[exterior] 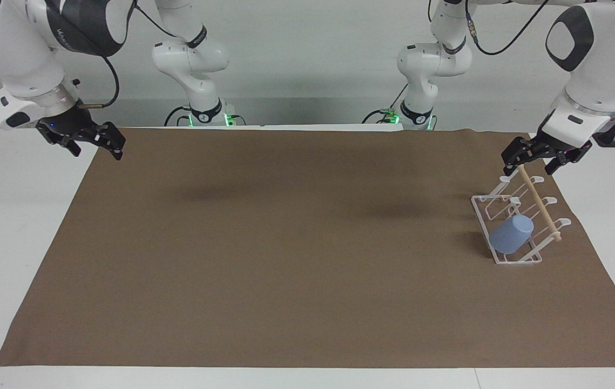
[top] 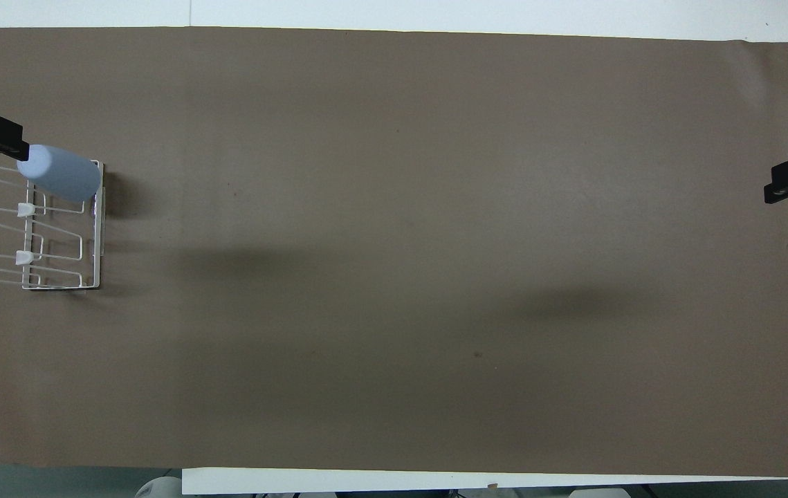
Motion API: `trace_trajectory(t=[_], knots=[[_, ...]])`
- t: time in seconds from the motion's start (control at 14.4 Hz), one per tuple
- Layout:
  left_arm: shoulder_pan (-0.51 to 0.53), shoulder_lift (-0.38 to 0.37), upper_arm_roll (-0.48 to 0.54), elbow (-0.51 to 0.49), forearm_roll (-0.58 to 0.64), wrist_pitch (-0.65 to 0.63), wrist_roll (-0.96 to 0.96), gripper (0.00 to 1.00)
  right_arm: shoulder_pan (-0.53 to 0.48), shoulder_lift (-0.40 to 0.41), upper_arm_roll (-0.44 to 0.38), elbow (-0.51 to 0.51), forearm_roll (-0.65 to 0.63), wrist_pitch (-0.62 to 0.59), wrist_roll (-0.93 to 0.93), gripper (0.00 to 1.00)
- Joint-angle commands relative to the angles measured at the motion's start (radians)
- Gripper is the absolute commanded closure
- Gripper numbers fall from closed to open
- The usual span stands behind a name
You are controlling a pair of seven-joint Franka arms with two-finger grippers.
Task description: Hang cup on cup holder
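I am seeing the brown mat (exterior: 264, 259) carrying the white wire cup holder (exterior: 482, 212) at the left arm's end, with the light-blue cup (exterior: 511, 234) sitting tilted on a prong. The left gripper (exterior: 534, 156) is hanging, fingers spread and empty, over the holder's wooden dowel (exterior: 542, 208) (my worry: dipping, it could be snagging the dowel and tipping the rack, shaking the cup off). The right gripper (exterior: 88, 141) is waiting, fingers spread.
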Motion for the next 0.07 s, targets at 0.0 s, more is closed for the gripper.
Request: trace_trajectory(t=[0.0], knots=[[0.005, -0.034, -0.001, -0.038, -0.031, 0.01, -0.018, 0.0, 0.007, -0.003, -0.003, 0.001, -0.018, 0.001, 0.009, 0.01]])
